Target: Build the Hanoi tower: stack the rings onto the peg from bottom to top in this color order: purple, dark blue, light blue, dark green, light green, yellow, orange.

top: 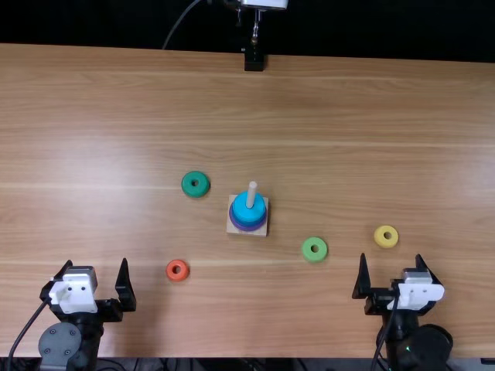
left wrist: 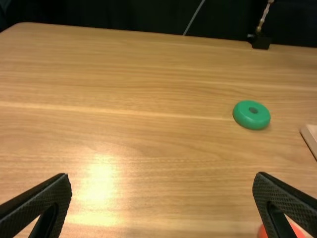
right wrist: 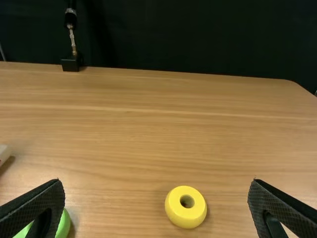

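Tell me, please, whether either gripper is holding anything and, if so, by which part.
Nothing is held: the left gripper and the right gripper are open and empty.

Smooth, satiny wood on my tabletop (top: 348, 116), glossy where light pools toward its left edge, matt, wood-like peg (top: 251, 196) at the middle, smooth, softly shiny yellow ring (right wrist: 182, 217) toward the right edge, matt, cloth-like backdrop (right wrist: 198, 39) past the far edge, rough, matt texture on my fingers (right wrist: 285, 203).
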You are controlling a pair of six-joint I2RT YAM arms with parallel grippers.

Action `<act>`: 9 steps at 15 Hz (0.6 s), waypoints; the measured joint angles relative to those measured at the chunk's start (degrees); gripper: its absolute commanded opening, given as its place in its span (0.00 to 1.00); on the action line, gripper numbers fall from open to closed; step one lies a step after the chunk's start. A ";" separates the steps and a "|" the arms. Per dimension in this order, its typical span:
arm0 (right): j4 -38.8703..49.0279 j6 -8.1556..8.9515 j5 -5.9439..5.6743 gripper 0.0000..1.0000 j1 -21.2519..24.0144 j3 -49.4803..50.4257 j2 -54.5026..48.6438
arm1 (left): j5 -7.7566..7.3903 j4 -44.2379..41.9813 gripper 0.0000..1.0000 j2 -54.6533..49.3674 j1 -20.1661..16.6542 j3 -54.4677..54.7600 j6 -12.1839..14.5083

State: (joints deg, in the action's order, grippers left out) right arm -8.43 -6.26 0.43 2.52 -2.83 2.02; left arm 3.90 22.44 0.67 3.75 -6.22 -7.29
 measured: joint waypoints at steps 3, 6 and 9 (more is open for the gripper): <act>-0.28 0.02 -0.02 1.00 0.00 -0.02 -1.29 | 0.02 0.04 1.00 0.02 0.00 -0.04 0.02; -2.29 0.04 0.00 1.00 0.00 -0.42 -1.29 | 0.00 0.04 1.00 0.00 0.00 -0.04 0.00; -6.32 -0.02 0.00 1.00 0.00 -1.70 -1.31 | 0.02 0.07 1.00 0.00 -0.02 -0.04 0.02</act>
State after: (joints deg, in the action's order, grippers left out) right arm -14.74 -6.28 0.43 2.52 -4.54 0.71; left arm 3.92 22.50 0.67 3.73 -6.26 -7.27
